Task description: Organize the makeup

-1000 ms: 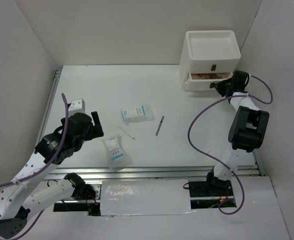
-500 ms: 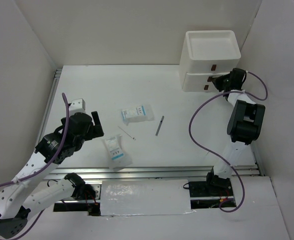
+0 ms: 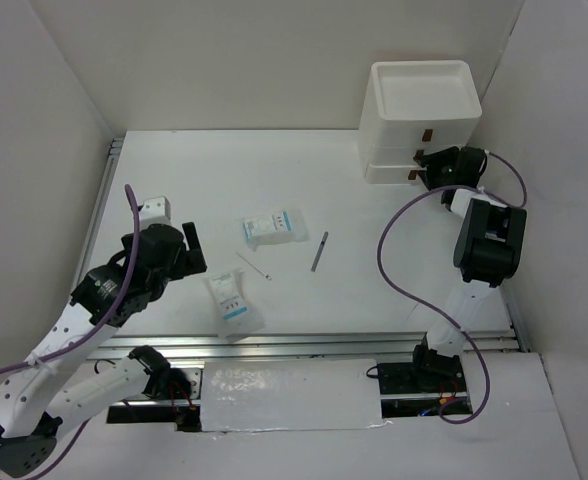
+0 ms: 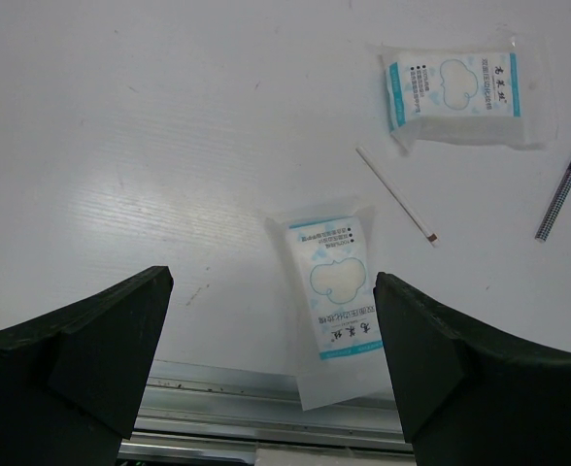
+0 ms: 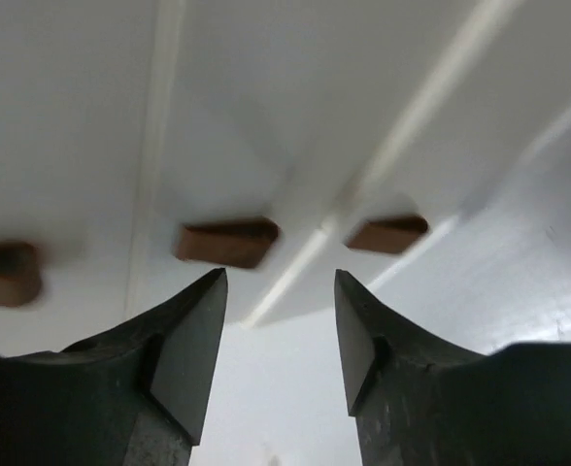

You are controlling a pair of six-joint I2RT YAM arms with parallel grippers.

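Two white-and-blue printed sachets lie on the table, one (image 3: pixel 274 228) (image 4: pixel 453 92) at mid-table and one (image 3: pixel 234 303) (image 4: pixel 336 296) near the front rail. A thin grey pencil (image 3: pixel 320 251) (image 4: pixel 564 186) lies to their right, and a thin white stick (image 3: pixel 254 266) (image 4: pixel 397 194) between them. My left gripper (image 3: pixel 189 250) (image 4: pixel 271 282) hovers open above the near sachet, holding nothing. My right gripper (image 3: pixel 421 166) (image 5: pixel 281 282) is open at the front of the white drawer unit (image 3: pixel 419 110) (image 5: pixel 266 97), just short of its brown handles (image 5: pixel 227 241), with nothing between the fingers.
The drawer unit stands at the back right with its drawers shut and a shallow tray on top. White walls enclose the table on the left, back and right. A metal rail (image 3: pixel 314 343) (image 4: pixel 266 388) runs along the front edge.
The middle drawer, open a second ago with my right gripper shut on its handle, has been pushed shut. The right gripper has opened and let go. The left arm has not moved.
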